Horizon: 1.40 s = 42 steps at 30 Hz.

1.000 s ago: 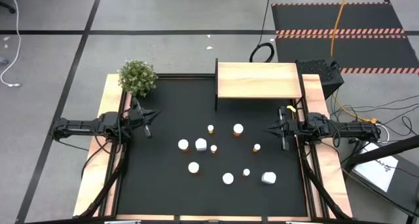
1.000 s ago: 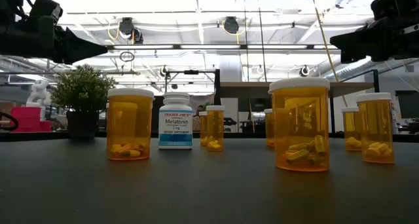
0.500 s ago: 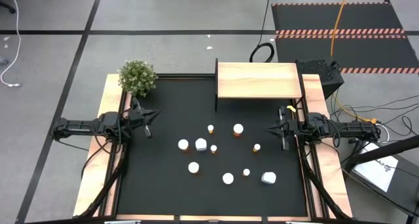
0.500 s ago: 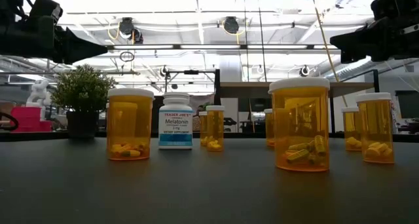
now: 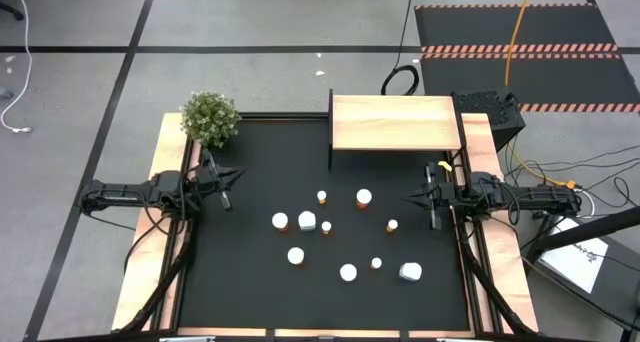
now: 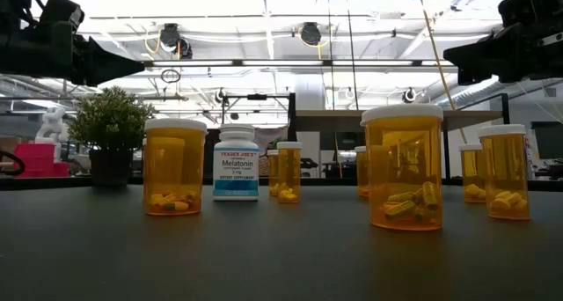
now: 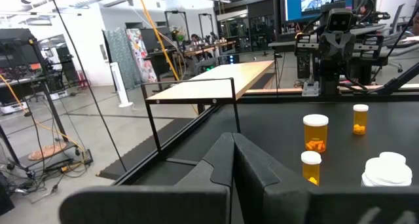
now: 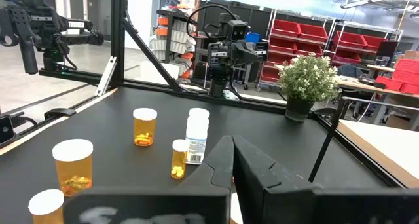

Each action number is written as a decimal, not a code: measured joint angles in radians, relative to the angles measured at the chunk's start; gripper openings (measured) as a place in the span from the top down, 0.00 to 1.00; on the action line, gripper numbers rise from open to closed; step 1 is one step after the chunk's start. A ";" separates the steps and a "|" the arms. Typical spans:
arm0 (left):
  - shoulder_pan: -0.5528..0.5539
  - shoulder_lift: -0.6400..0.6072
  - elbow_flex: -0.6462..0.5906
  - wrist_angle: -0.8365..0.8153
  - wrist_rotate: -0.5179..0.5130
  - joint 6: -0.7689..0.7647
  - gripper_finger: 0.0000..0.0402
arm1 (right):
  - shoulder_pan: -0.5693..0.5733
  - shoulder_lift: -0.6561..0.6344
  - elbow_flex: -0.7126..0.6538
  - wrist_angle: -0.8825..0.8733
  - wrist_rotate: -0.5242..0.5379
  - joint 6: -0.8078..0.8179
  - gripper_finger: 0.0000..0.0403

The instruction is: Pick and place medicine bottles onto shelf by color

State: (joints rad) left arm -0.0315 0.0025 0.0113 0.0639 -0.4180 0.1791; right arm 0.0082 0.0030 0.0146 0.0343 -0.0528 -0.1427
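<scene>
Amber and white medicine bottles [image 5: 326, 227] all stand on the black desk [image 5: 250, 282], none yet on the pale wood shelf [image 5: 394, 122], so by my reading the sorting has not begun and every bottle is left to move. In the high view the shelf sits at about 12 o'clock on the desk with its top bare, while the bottles scatter loosely around the centre and toward 5 o'clock, mostly apart from one another. The left gripper [image 5: 232, 180] waits at 9 o'clock on the desk edge with its fingers pressed together and holding nothing; the right gripper [image 5: 412, 198] waits at 3 o'clock, fingers likewise together and empty. A green potted plant [image 5: 210, 118] stands at the 10 o'clock corner. Only one label can be read: in the low view a white bottle [image 6: 236, 163] reads "Trader Joe's" and "Melatonin", with smaller lines beneath that are too fine to make out. The amber bottles, such as the large one [image 6: 403, 166] nearest that camera, show loose pills inside but no writing I can read.
</scene>
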 joint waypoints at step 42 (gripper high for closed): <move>0.000 0.000 0.000 0.000 0.000 0.000 0.99 | 0.000 0.000 0.000 0.003 0.000 -0.026 1.00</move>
State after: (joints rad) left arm -0.0312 0.0026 0.0115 0.0638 -0.4182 0.1791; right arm 0.0080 0.0031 0.0147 0.0368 -0.0532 -0.1692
